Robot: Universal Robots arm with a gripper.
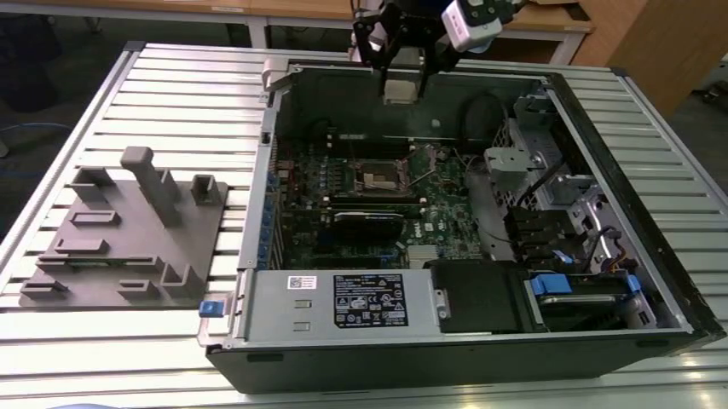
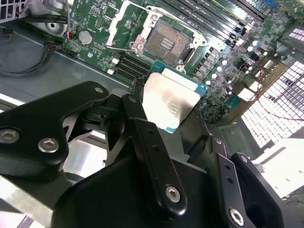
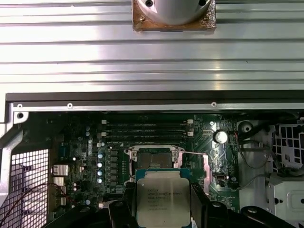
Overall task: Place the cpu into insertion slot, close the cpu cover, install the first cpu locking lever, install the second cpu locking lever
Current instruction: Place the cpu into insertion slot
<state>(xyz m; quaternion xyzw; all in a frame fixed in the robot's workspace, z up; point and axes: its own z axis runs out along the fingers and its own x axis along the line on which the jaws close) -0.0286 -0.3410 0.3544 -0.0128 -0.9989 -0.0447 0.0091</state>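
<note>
1. Nearest the wrist cameras: hand (image 2: 171, 116) clamped on the cpu (image 2: 171, 100), one black finger on each of two opposite edges. The silver-grey lid faces the camera in both wrist views.
2. Handling, judged from its build: light, stiff and flat, so an edge grip needs little force. The smooth metal lid is likely slippery and the underside contacts likely delicate. Edges are the place to hold it, not the faces, so the current hold looks right.
3. Position: cpu is in the air, apart from the board. In the exterior view the hand (image 1: 401, 72) hangs it near the far wall of the open computer case (image 1: 259, 204), well above the motherboard.
4. Beyond it: insertion slot (image 2: 167, 42) is bare, with its dark centre and contacts exposed and nothing seated. Those contacts look easy to bend, so a tilted entry would be the risk.
5. cpu cover (image 2: 115, 26) stands swung open beside the slot, leaving the socket mouth free.
6. Farther out: memory slots (image 3: 147, 126) run just past the socket. The case sits open side up on the slatted bench (image 1: 170, 94), with a grey fixture block (image 1: 125, 230) near it toward the exterior view's left.
</note>
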